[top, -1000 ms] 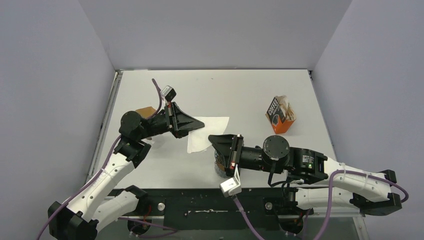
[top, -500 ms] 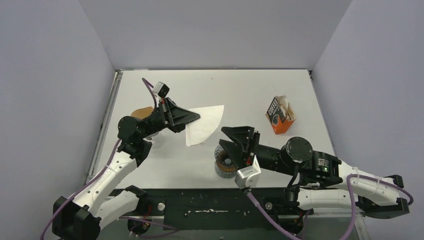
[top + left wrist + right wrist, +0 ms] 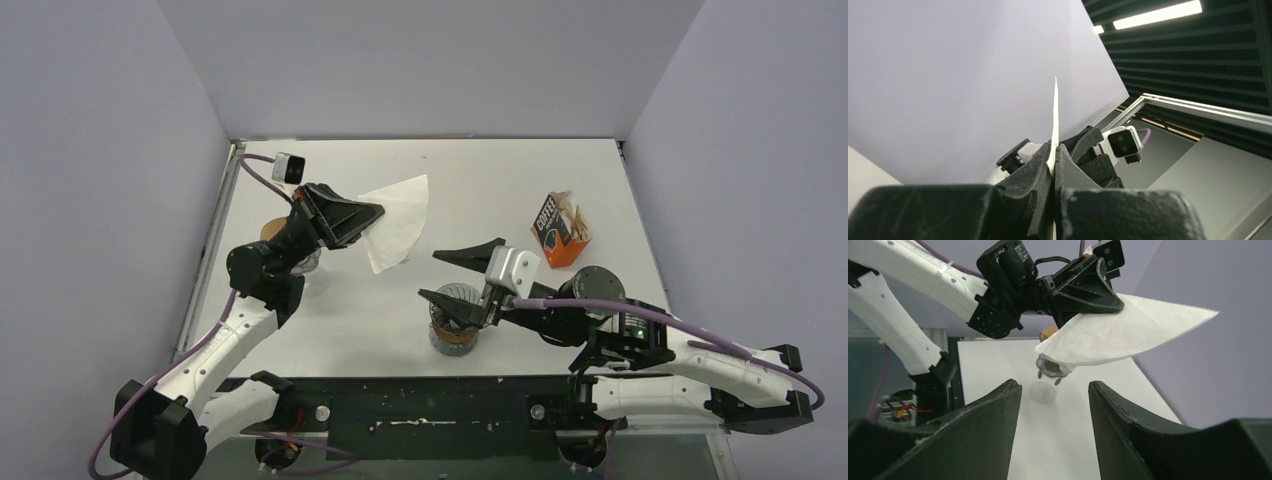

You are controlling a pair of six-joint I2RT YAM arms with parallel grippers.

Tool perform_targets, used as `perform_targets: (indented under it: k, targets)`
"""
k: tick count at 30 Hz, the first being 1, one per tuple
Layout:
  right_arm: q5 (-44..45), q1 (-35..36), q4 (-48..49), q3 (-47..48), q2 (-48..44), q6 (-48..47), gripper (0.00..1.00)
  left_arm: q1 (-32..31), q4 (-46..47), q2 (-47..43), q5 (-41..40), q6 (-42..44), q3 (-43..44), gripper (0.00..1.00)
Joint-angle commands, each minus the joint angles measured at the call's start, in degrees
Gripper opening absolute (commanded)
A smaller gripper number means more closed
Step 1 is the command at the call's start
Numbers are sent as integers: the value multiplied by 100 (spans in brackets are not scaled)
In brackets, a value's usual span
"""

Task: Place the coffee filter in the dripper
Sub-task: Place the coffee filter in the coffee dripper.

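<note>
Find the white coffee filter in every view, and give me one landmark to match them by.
Top external: the coffee filter is left of centre, held up off the table.
Left wrist: it is an edge-on white sliver rising from mid-frame.
Right wrist: it is a wide fan at upper right.
Shared landmark: the left claw pinching it shows in all three views.

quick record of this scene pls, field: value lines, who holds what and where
coffee filter: white, folded flat, held in the air
left gripper: shut on the coffee filter's edge
right gripper: open, empty, high above the dripper
dripper: upright on the table, near edge, no filter in it
orange coffee box: on the table, back right of the dripper
task: not yet done
</note>
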Motion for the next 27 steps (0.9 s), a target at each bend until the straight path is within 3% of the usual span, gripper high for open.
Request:
perform_targets:
  k: [1,11,27]
  targets:
    - [-87,34,853,38,145,1471,53,43,1432,67,-379,347,-26,0]
    - [-805,-32,1680,-135,292,2254,53,43,2475,159,-638,332,-149,0]
    - [-1594,-173,2119,-78,616,2434,53,37,3238,130,-656,47,99,0]
